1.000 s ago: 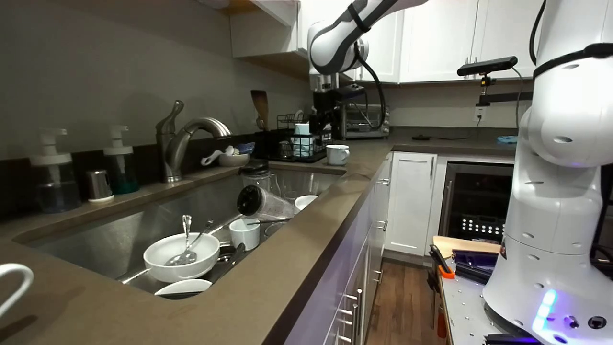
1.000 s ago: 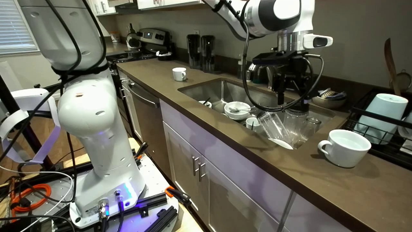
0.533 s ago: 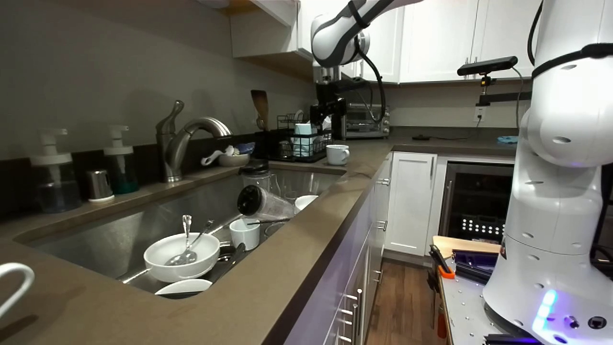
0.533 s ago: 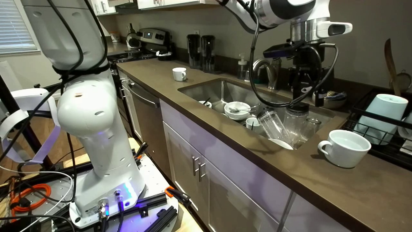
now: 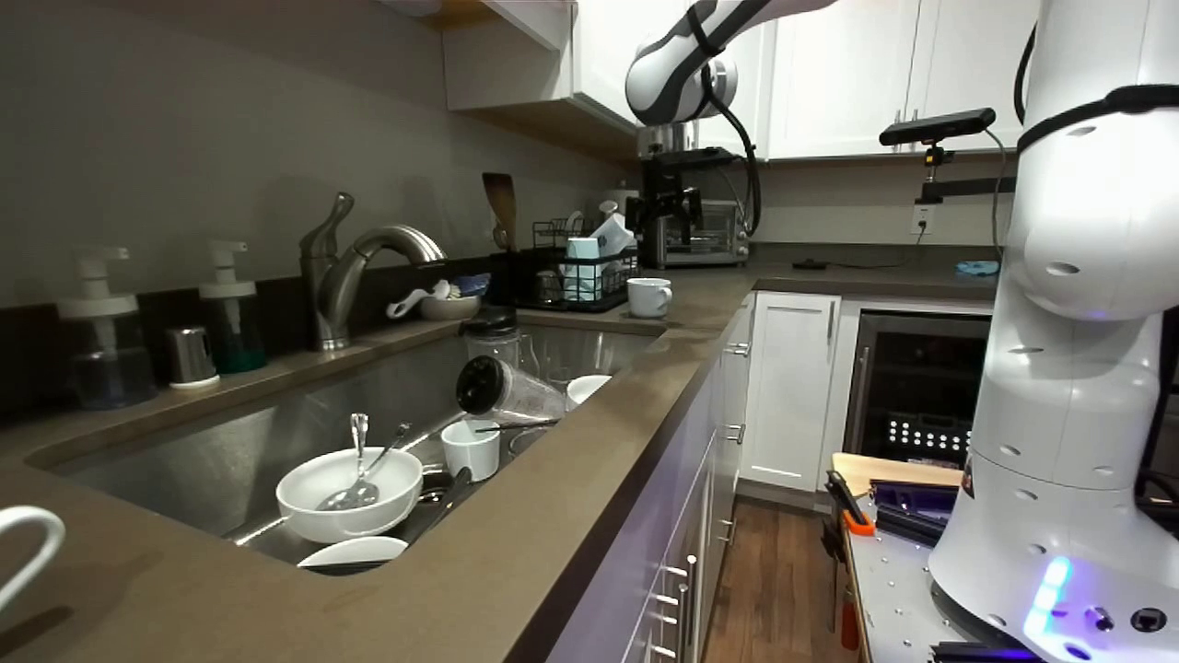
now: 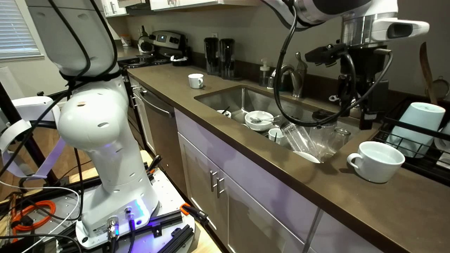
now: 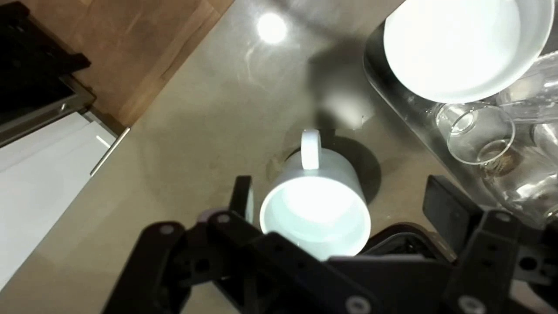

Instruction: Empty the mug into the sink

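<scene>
The mug (image 6: pixel 376 163) stands upright on the counter (image 6: pixel 351 196), at lower right in an exterior view, its handle turned left. The gripper (image 7: pixel 344 200) hangs above it, apart, with its jaws spread wide; in the wrist view the mug shows between them at lower centre, nearer the jaw on the left. Just beside the mug, at the right edge, the rack (image 6: pixel 420 171) holds a pale cup (image 6: pixel 422 114). The sink (image 6: pixel 260 98) lies mid-frame, with a bowl (image 6: pixel 262 116) and a tilted jar (image 6: pixel 299 138) inside. A second mug (image 6: pixel 195 81) stands left of centre, higher up.
</scene>
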Robot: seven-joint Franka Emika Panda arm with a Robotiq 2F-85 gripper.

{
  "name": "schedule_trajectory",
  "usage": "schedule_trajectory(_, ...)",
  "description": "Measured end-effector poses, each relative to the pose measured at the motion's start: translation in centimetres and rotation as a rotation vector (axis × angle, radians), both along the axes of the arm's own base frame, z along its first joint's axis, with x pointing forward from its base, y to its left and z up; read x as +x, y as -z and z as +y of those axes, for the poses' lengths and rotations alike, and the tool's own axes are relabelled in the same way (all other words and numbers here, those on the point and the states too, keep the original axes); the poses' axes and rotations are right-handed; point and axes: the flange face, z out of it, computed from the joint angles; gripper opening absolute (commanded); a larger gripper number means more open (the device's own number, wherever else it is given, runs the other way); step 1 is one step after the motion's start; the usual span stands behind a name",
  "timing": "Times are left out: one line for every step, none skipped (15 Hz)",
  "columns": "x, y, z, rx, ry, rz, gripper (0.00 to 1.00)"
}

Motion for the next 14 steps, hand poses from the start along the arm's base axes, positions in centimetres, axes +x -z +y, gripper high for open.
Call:
schedule_trajectory(-0.3,0.2,-0.4,0.024,0.027,-0.014,1.00)
schedule_trajectory(-0.5,0.5,-0.8,0.044,0.052,-0.028,1.00)
schedule_trajectory(-0.5,0.8,-1.1,0.064,0.075,-0.039,1.00)
schedule_trajectory(-0.5,1.2,-1.2,0.081,0.092,-0.046,1.00)
schedule_trajectory(-0.3,1.6,-1.4,0.094,0.105,-0.052,1.00)
schedule_trajectory(-0.1,2.0,-1.5,0.106,0.117,-0.057,1.00)
schedule_trajectory(0.3,2.4,-1.6,0.116,0.126,-0.061,1.00)
schedule_trajectory(0.6,2.9,-1.7,0.123,0.133,-0.064,1.00)
schedule_trajectory(1.0,3.4,-1.9,0.129,0.139,-0.066,1.00)
schedule_trajectory(1.5,3.9,-2.1,0.135,0.144,-0.067,1.00)
schedule_trajectory(1.9,4.4,-2.3,0.140,0.150,-0.067,1.00)
schedule_trajectory(2.4,4.9,-2.5,0.144,0.155,-0.065,1.00)
schedule_trajectory(2.8,5.4,-2.8,0.143,0.158,-0.061,1.00)
schedule_trajectory(3.1,5.7,-3.1,0.139,0.160,-0.056,1.00)
